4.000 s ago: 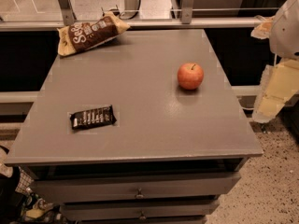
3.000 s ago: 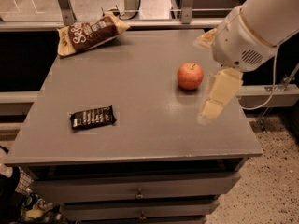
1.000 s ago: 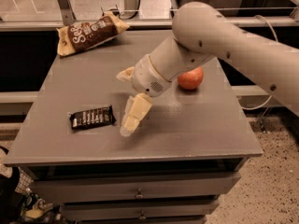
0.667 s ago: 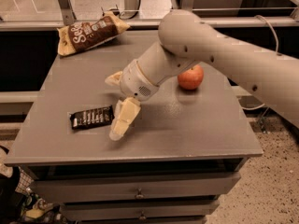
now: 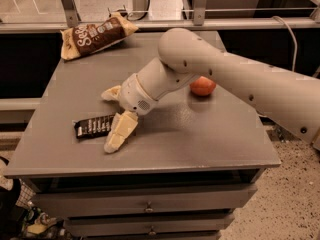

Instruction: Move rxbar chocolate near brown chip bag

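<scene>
The rxbar chocolate [image 5: 92, 127], a small flat black bar with white lettering, lies on the grey table [image 5: 200, 134] at the front left. The brown chip bag [image 5: 95, 35] with tan ends lies at the table's back left corner, far from the bar. My gripper [image 5: 108, 120] is low over the table at the bar's right end. It is open, with one tan finger [image 5: 120, 133] on the near side of the bar and the other [image 5: 111, 93] on the far side. The bar's right end sits between them.
A red apple [image 5: 204, 87] sits right of centre, partly behind my arm [image 5: 230, 79], which reaches in from the right. A metal rail [image 5: 200, 23] runs behind the table. Drawers [image 5: 150, 206] sit under the tabletop. Speckled floor [image 5: 295, 194] lies to the right.
My arm swung in from the right across the table, past the apple, and came down to the bar's right end. The bar, bag and apple have not moved.
</scene>
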Available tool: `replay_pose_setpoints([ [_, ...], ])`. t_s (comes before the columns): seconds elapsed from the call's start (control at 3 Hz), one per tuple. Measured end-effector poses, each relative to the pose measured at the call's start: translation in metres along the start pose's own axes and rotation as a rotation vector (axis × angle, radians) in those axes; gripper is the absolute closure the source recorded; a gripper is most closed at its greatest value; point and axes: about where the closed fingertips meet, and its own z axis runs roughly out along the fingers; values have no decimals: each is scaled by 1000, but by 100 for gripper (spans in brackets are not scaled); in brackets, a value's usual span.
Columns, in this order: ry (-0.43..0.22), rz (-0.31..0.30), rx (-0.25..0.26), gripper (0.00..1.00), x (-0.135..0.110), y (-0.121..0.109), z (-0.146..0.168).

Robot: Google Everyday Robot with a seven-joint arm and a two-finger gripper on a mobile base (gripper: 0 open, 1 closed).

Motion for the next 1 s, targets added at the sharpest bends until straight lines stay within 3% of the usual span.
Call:
replay_pose_setpoints([
  [0.33, 0, 0, 0, 42, -3, 0, -2],
  [1.0, 0, -1, -1, 100, -13, 0, -10],
])
